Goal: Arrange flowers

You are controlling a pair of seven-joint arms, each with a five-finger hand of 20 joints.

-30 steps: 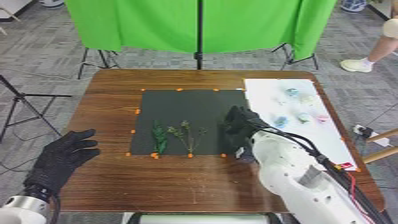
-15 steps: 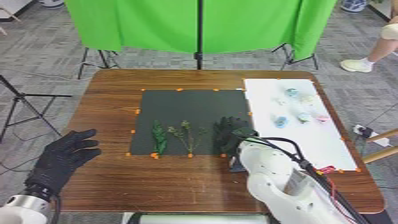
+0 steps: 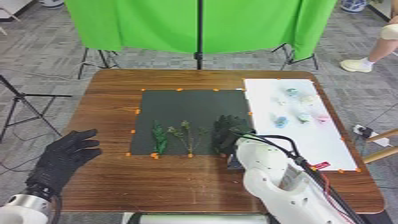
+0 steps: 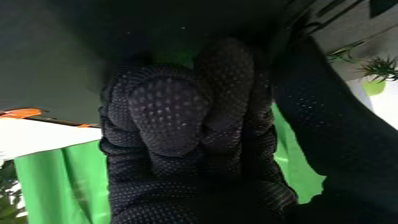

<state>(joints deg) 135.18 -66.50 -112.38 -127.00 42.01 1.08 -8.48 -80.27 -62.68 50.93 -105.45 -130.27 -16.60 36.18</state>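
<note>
right hand point(image 3: 228, 131) over dark sheet's point(image 3: 191, 107) near right part, closure and hold cannot tell | left hand point(image 3: 62, 157) left of it, fingers loosely spread, empty | leafy stem point(image 3: 160, 138), budded stems point(image 3: 189, 138) on it | pale flowers point(image 3: 305, 116) right of it

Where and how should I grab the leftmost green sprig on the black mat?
I'd pinch the sprig across its middle from above, thumb and fingers on its left and right, since it looks narrow and lies pointing away from the robot.

Lab-like studio, green backdrop point(image 3: 142, 25), black tripod point(image 3: 18, 95), grey floor point(image 3: 49, 65)
</note>
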